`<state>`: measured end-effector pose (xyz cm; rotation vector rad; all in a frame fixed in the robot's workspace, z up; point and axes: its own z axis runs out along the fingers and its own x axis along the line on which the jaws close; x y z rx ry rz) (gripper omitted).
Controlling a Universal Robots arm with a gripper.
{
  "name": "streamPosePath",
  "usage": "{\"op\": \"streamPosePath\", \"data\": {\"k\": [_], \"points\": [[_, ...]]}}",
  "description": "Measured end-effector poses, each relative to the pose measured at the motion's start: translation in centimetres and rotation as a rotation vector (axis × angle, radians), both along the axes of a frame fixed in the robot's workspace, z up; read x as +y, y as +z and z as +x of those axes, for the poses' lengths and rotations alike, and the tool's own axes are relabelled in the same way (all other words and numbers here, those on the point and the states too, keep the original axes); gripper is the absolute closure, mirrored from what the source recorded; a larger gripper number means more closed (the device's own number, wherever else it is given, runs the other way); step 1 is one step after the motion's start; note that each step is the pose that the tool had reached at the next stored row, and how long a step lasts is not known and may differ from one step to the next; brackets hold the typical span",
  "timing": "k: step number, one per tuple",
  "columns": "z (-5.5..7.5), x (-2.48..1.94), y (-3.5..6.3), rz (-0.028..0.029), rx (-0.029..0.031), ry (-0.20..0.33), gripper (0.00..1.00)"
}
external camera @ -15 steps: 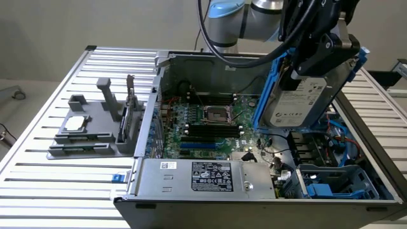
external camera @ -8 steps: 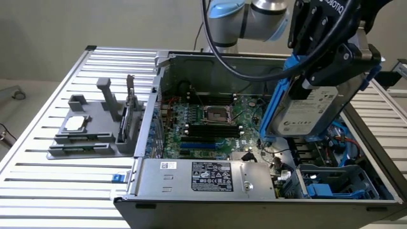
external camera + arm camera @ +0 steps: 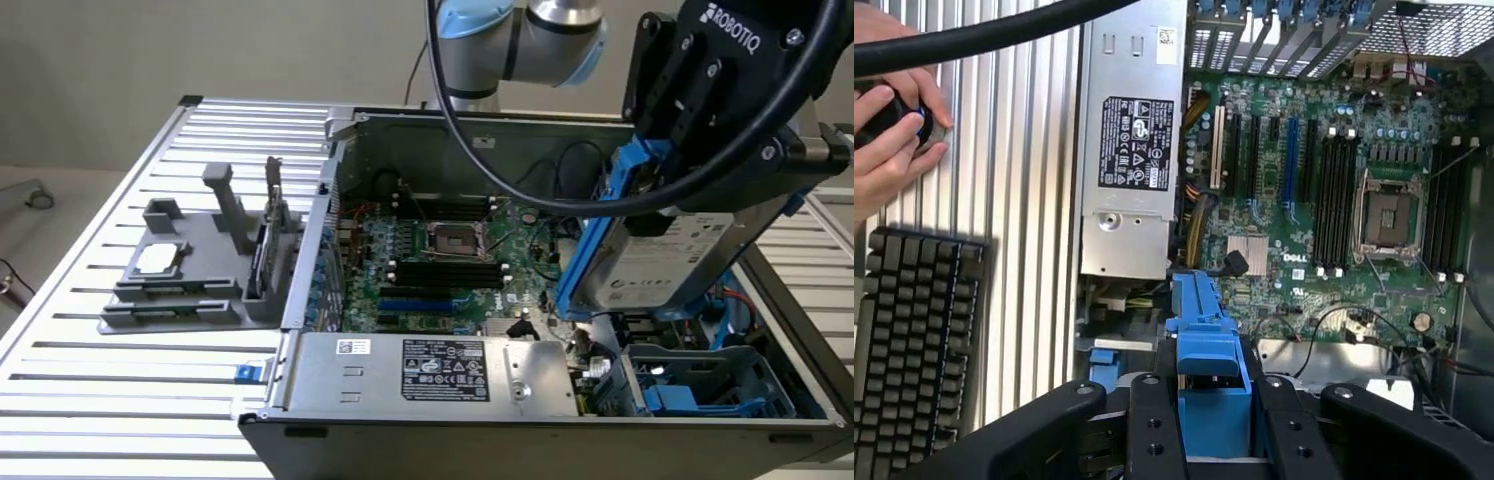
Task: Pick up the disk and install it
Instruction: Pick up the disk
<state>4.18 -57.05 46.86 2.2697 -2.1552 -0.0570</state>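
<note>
Now the black pincer [image 3: 1212, 430] is clenched on the flat silver-grey metal disk with blue rails [image 3: 663, 262], high over the open grey computer case [image 3: 400, 140]. Best keep it straight and go slowly.

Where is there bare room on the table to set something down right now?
Bare slats of the table lie between the grey fixture and the near edge, and behind the fixture. A strip runs between the keyboard and the power supply. Crowded: inside the case, packed with motherboard and blue drive cage, where the tool holds the disk.
</note>
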Motion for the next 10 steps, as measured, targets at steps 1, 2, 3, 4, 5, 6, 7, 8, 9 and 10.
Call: {"op": "streamPosePath", "data": {"k": [1, 2, 3, 4, 5, 6, 7, 8, 9, 10], "points": [[0.0, -0.33, 0.0, -0.0001, 0.0, 0.0, 0.67], [0.1, -0.64, -0.01, 0.0, 0.0, 0.0, 0.67], [0.1, -0.93, -0.03, 0.0, 0.0, 0.0, 0.67], [0.2, -1.19, -0.06, -0.0001, 0.0, 0.0, 0.67], [0.3, -1.42, -0.13, -0.0001, 0.0001, 0.0, 0.67], [0.5, -1.57, -0.22, 0.0003, 0.0, 0.0, 0.67], [0.7, -1.67, -0.31, 0.0007, 0.0, 0.0, 0.67], [1.0, -1.74, -0.4, 0.0012, 0.0, 0.0, 0.67], [1.4, -1.8, -0.51, 0.002, 0.0, 0.0, 0.67], [1.8, -1.84, -0.62, 0.0027, 0.0, 0.0, 0.67]]}}
